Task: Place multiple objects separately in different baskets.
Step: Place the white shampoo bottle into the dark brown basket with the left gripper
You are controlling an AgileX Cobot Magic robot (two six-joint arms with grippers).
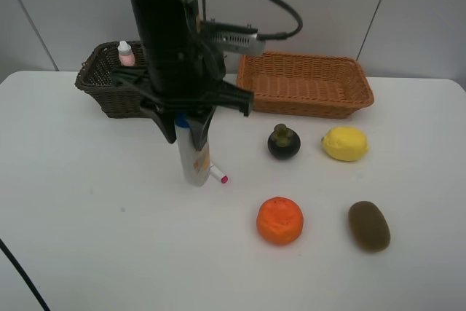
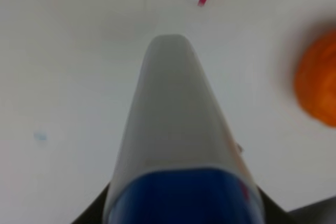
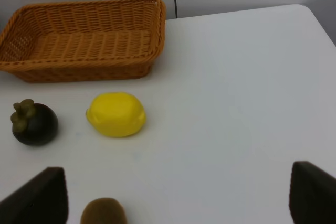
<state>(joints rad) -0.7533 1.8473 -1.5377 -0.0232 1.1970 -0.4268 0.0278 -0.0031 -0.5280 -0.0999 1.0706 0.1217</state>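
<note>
No text readable anywhere. Blue-capped white bottle [image 1: 195, 162] carries an orange label patch. Print too blurred to read.

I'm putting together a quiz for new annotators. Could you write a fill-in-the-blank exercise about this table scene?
1. The left gripper is shut on the white bottle, gripping near its ___ cap.
2. The pink bottle stands in the wicker basket coloured ___ brown.
3. The right gripper has its jaws ___.
4. In the high view, directly left of the kiwi lies the ___.

Missing words: blue; dark; open; orange.
</note>
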